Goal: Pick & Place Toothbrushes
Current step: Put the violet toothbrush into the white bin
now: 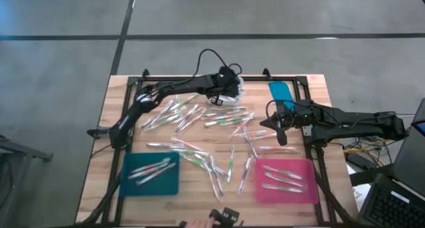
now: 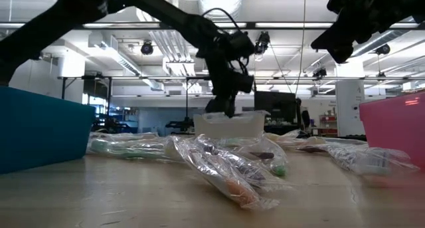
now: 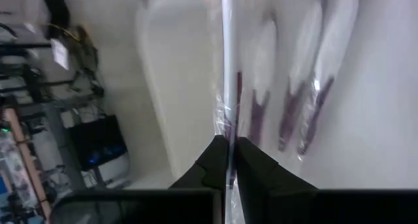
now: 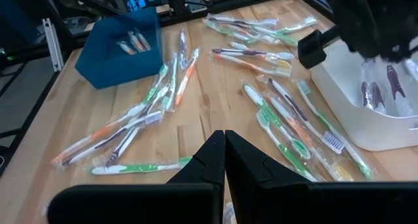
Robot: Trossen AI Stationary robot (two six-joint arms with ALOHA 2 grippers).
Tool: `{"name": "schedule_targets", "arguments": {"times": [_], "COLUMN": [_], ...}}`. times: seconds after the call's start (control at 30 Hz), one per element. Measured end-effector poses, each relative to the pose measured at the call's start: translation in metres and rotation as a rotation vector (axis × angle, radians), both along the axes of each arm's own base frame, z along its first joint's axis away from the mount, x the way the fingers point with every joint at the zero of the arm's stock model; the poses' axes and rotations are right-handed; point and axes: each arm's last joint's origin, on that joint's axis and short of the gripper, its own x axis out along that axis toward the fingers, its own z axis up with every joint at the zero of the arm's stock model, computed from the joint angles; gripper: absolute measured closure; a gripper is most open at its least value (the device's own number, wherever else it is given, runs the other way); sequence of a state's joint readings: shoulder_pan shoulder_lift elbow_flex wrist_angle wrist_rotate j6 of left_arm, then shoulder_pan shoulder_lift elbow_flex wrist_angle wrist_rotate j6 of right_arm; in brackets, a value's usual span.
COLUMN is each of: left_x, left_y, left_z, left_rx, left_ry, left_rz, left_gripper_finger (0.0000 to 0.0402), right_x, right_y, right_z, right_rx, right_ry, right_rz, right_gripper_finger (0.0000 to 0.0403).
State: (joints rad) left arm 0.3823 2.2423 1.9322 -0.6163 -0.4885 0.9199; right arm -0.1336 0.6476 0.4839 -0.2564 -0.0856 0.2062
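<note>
Left wrist view shows our left end effector (image 3: 228, 149) pinching a wrapped toothbrush (image 3: 225, 67) above the white bin (image 3: 176, 87); we should release low

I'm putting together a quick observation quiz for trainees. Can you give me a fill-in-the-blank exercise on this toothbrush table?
1. The left hand holds a wrapped toothbrush over the small ____ bin.
2. The right hand is shut and holds ____.
3. The tray nearest the right arm's side of the table is ____.
4. The toothbrushes already in the white bin have ____ handles.

Missing words: white; nothing; pink; purple
</note>
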Motion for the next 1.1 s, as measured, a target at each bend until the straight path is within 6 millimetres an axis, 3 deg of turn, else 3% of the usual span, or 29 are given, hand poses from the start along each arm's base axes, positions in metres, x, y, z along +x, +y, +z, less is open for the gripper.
{"name": "schedule_targets", "arguments": {"times": [0.43,0.6,0.8,1.1], "left_x": [-0.025,-0.023,-0.020,-0.018], "left_y": [0.020,0.016,0.004,-0.003], "left_z": [-0.028,-0.025,-0.003,-0.008], "left_rx": [-0.058,0.022,0.060,0.064], "left_ry": [0.115,0.167,0.134,0.193], "left_rz": [0.090,0.081,0.041,-0.052], "left_gripper_finger": [0.0388,0.0388,0.0388,0.0389], "right_x": [0.001,0.002,0.002,0.002], "right_y": [0.000,0.000,0.000,0.000], "right_z": [-0.001,-0.001,-0.001,-0.002], "right_rx": [0.001,0.001,0.002,0.002], "right_ry": [0.007,0.011,0.011,0.017], "right_rz": [-0.001,-0.001,-0.001,-0.001], "right_gripper_finger": [0.0394,0.0394,0.0394,0.0394]}}
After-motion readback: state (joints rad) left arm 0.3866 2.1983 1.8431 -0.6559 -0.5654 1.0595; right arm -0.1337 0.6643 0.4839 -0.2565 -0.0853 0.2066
